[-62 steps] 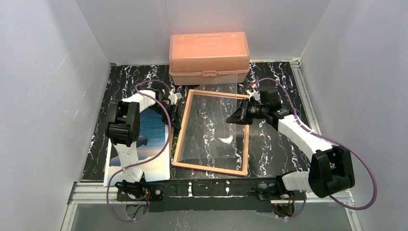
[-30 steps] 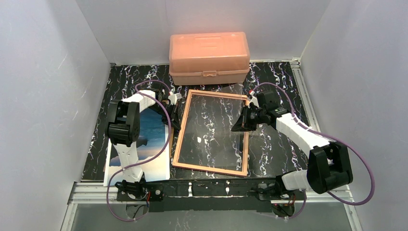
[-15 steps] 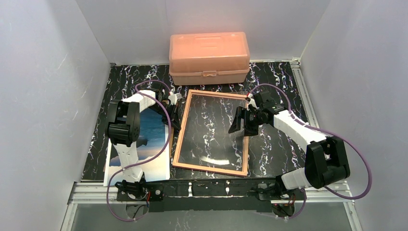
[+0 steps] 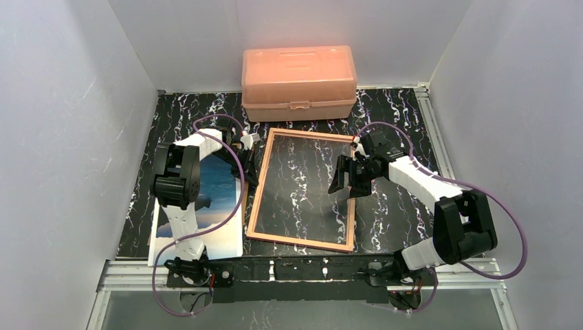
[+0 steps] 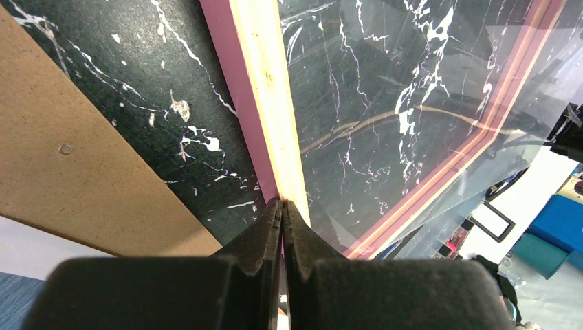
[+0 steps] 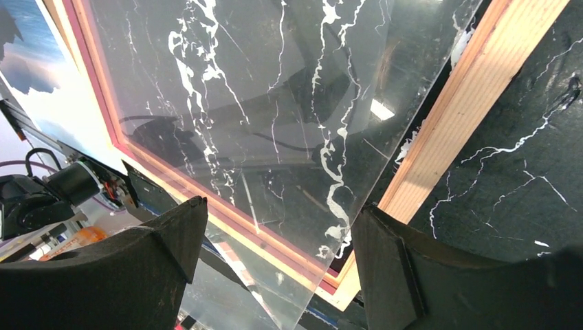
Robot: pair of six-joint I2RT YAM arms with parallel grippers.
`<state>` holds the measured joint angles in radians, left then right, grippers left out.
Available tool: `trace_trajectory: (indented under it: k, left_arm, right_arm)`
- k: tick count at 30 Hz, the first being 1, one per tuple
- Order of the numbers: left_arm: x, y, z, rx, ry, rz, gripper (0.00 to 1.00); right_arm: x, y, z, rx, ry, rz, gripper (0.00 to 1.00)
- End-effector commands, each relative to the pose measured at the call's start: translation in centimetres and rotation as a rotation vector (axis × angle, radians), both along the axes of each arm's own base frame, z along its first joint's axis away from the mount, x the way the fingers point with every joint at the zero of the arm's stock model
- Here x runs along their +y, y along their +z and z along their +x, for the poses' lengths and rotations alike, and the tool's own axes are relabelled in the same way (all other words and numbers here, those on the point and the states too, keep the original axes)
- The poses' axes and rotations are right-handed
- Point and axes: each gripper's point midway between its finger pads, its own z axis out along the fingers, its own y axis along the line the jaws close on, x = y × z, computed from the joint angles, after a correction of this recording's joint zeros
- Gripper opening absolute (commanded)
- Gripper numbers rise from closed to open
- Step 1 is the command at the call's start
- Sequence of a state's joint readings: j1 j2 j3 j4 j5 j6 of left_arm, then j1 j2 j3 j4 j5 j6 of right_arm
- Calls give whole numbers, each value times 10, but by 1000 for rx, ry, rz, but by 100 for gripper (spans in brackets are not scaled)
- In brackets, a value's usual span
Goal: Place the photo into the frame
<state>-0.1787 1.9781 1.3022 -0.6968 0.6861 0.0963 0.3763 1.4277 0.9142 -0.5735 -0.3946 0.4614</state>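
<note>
Black marble table (image 4: 405,117) — frame (image 5: 271,103) flat, photo (image 4: 221,191) beside, right fingers (image 6: 158,254) apart.

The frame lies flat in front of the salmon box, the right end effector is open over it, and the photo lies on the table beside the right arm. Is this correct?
Not fully. The top external view shows the photo beside the left arm, not the right. The frame does lie flat before the box, the right end effector open over it.
</note>
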Motion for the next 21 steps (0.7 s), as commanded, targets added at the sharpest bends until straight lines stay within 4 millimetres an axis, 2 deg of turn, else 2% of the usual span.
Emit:
trace_trajectory:
  k: [1, 11, 21]
  left_arm:
    - [-1, 8, -7, -9, -26, 3, 0]
    - [-2, 8, -8, -8, -29, 1, 0]
    - [-2, 8, -8, -9, -29, -2, 0]
  right_arm:
    - [4, 0, 8, -29, 18, 5, 83]
    - [-3, -18, 7, -12, 27, -50, 83]
    - [-13, -21, 8, -20, 33, -112, 84]
